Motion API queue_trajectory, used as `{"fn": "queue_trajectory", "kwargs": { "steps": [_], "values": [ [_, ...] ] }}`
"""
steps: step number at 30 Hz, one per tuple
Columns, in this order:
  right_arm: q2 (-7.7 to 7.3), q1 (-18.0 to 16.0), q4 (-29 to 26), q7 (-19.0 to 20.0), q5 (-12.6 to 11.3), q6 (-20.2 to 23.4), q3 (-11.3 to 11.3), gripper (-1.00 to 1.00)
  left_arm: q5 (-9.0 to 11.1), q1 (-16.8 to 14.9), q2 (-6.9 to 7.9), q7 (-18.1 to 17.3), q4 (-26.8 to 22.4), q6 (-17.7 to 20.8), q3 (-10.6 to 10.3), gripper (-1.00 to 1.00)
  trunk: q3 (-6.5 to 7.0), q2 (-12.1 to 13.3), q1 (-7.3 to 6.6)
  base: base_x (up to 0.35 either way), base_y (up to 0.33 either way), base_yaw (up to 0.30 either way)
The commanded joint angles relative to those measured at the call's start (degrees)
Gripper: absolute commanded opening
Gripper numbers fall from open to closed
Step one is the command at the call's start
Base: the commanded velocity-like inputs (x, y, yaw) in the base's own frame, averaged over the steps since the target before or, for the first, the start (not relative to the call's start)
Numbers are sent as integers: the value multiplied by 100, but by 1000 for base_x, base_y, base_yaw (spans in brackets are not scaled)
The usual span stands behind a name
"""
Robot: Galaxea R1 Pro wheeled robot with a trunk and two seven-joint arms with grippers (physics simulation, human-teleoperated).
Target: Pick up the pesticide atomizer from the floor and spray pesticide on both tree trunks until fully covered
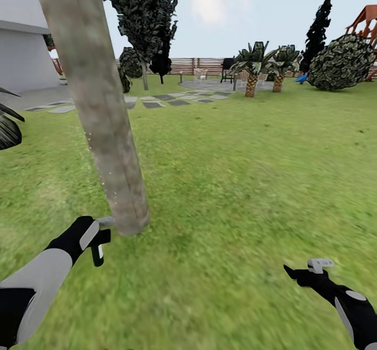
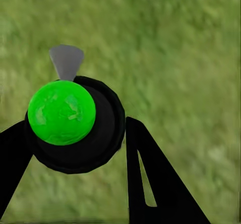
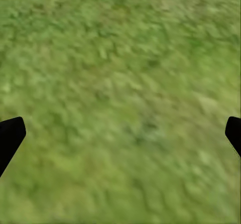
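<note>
In left claw (image 2: 75, 133): black green-spotted atomizer (image 2: 75, 126)

A grey building wall (image 1: 23, 52) stands at the far left of the head view, with flat grey stepping stones (image 1: 162, 100) set in a line across the grass beyond it. Two short palms (image 1: 264, 67) with scaly orange-brown trunks grow side by side further back, near a dark barbecue grill. A large rounded bush (image 1: 340, 62) sits at the right, beside a reddish wooden frame (image 1: 366, 23).
</note>
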Motion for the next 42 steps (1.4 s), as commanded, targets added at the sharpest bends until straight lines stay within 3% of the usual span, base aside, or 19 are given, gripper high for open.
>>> {"fn": "queue_trajectory", "kwargs": {
  "steps": [1, 11, 36, 42],
  "values": [
    [4, -2, -8, 45, 43, 26, -34, 100, 57, -5, 5, 44, -8, 20, -48, -100, -5, -2, -1, 0, -274, 198],
    [4, -2, -10, 45, 41, 26, -34, 100, 57, -5, 5, 35, 28, 21, -42, -100, -5, -2, -1, 73, -274, 52],
    [4, -2, -10, 45, 44, 26, -25, 100, 62, -4, 5, -9, 36, 30, -43, -100, -5, -2, -1, 146, -288, 272],
    [4, -2, -10, 45, 41, 26, -28, 100, 65, 3, 5, -17, 36, 30, -40, -100, -5, -2, -1, 125, -310, 51]
  ]
}}
